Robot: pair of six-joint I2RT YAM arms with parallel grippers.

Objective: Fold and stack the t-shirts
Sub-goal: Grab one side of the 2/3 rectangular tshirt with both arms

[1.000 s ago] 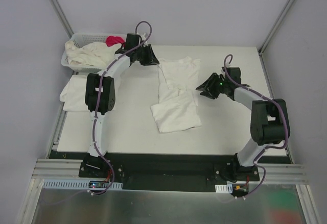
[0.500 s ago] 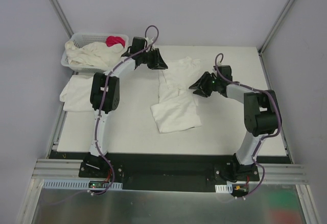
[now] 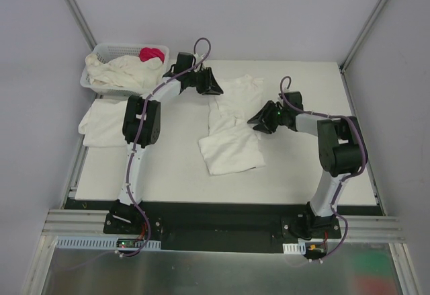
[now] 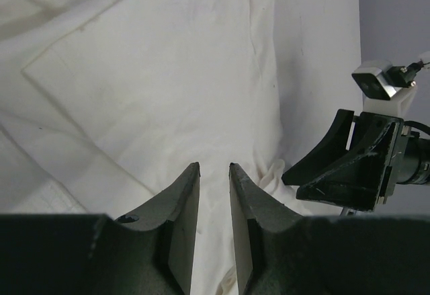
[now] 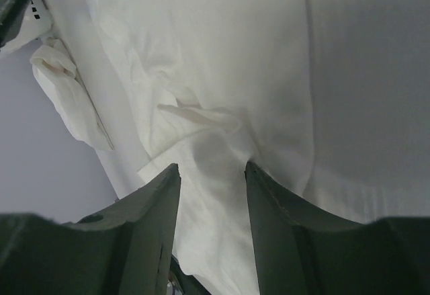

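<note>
- Top external: one white t-shirt (image 3: 232,140) lies crumpled and partly spread in the middle of the table (image 3: 295,167). Its near half is flatter but skewed, and its far half is bunched.
  - The left gripper (image 3: 213,87) hangs at the shirt's far-left corner, and the right gripper (image 3: 257,119) sits at its right edge.
  - A flat folded shirt (image 3: 104,121) rests at the table's left edge.
  - Just beyond it, a white lattice basket (image 3: 101,50) holds a heap of cream shirts (image 3: 124,72) with a pink-red cloth (image 3: 152,54) on top.
- Left wrist: the two dark fingers (image 4: 185,194) stand only narrowly apart, with nothing pinched between them (plain cloth shows through the slit).
  - They sit above a smooth stretch of the shirt, which is crossed by a seam and some fold lines.
  - The other arm's gripper shows at the cloth's far side.
- Right wrist: the fingers (image 5: 168,194) are spread noticeably wider and grip nothing.
  - They are poised over a rumpled ridge of the same shirt, where a small fold stands up just ahead of the tips.
</note>
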